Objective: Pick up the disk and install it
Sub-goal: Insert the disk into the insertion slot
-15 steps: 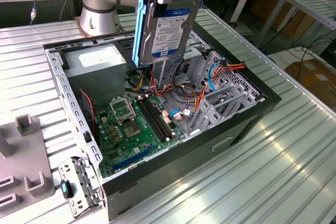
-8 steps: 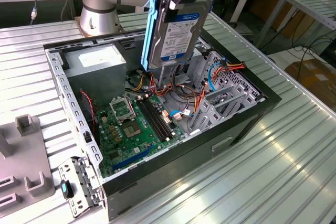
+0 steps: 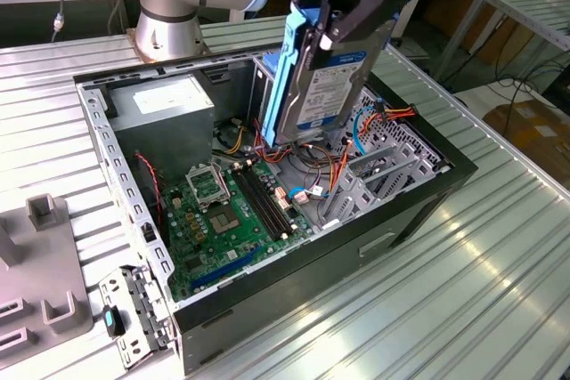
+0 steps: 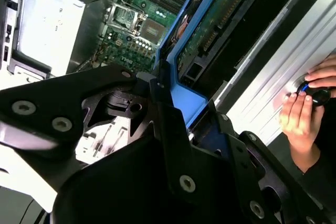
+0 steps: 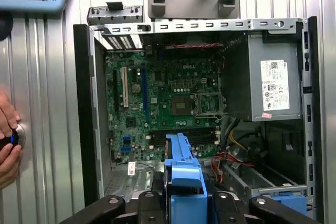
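Note:
The disk (image 3: 328, 86), a grey metal slab with a white label in a bright blue bracket, hangs on end above the open computer case (image 3: 419, 211). My gripper (image 3: 343, 6) is shut on its upper part, black fingers on both faces. The disk's lower edge is just above the cables near the drive bay at the case's far side. In the second wrist view the disk (image 4: 181, 51) runs away from my gripper (image 4: 178, 103), seen edge-on. In the first wrist view its blue bracket edge (image 5: 184, 177) sits between the fingers of my gripper (image 5: 184, 203), over the motherboard (image 5: 168, 103).
Inside the case lie the motherboard (image 3: 232, 211), a grey power supply (image 3: 169, 104) and red and orange cables (image 3: 312, 166). A grey fixture (image 3: 44, 309) stands at the exterior view's left. A person's hand (image 4: 304, 108) rests on the ribbed metal table beside the case.

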